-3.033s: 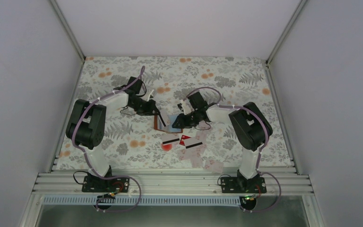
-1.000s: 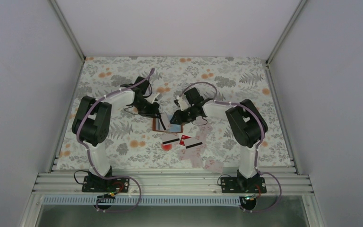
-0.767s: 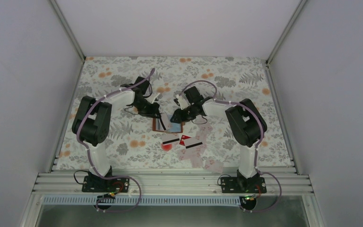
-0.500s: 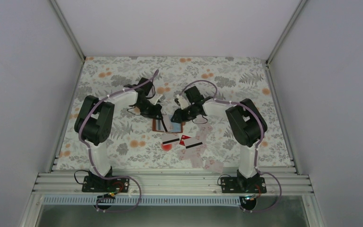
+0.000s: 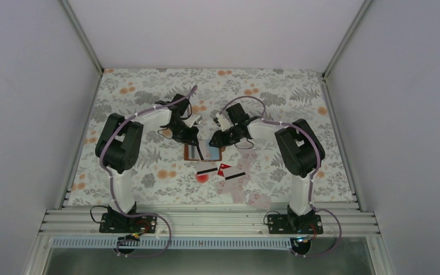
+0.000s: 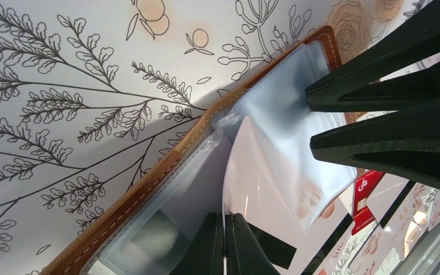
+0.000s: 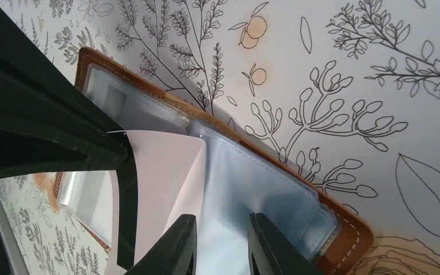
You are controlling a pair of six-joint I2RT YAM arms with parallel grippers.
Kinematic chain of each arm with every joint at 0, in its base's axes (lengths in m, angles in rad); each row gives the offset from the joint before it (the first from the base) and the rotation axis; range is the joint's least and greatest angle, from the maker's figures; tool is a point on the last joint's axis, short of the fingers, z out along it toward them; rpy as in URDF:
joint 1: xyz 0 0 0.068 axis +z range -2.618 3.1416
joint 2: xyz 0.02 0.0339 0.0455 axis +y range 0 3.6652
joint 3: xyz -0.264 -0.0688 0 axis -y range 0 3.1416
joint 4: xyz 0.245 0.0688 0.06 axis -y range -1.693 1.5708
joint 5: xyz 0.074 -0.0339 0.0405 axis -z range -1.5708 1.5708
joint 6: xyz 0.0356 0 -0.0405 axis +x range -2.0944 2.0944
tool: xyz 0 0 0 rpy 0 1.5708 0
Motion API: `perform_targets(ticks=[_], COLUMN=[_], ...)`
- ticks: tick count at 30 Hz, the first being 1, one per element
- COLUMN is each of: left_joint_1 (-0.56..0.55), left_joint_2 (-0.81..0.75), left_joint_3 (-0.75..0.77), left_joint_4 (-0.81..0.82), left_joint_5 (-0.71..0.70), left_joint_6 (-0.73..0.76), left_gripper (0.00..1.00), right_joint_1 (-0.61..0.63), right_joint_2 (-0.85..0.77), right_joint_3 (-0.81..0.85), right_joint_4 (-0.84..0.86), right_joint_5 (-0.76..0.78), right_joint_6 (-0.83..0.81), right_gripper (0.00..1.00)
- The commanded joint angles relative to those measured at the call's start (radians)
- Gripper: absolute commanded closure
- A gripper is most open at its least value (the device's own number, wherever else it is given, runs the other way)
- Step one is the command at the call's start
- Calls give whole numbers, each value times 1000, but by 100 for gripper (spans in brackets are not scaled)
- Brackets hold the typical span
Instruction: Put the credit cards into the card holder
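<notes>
Card holder: open flat, centre of table.
Left claw: pinched tight on striped card; edged in over holder since earlier.
Right claw: part open, tips on sleeve, gripping nothing.
Spare cards: just nearer.

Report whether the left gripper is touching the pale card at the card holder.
Touching. The left wrist view shows the left gripper shut on the pale card, its thin edge pinched between both fingers with no gap.
</notes>
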State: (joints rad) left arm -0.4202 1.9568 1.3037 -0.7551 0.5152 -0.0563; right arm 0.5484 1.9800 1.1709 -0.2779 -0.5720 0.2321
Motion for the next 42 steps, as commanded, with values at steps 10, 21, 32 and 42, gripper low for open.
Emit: perform_targets(ticks=[10, 21, 32, 42], left_joint_1=[-14, -44, -40, -42], left_joint_2=[113, 156, 122, 156], left_joint_3=[92, 195, 190, 302], left_joint_4=[-140, -219, -178, -217], left_joint_5=[-111, -192, -240, -288], left_joint_6=[18, 11, 4, 58], left_gripper=[98, 98, 98, 98], right_joint_1=[-20, -20, -18, -13], right_joint_2=[29, 34, 25, 20], right_joint_3=[-23, -16, -45, -91], right_joint_4=[-67, -66, -61, -52], right_joint_5=[79, 73, 75, 103], right_joint_6=[-31, -33, -52, -78], right_gripper=[76, 76, 77, 77])
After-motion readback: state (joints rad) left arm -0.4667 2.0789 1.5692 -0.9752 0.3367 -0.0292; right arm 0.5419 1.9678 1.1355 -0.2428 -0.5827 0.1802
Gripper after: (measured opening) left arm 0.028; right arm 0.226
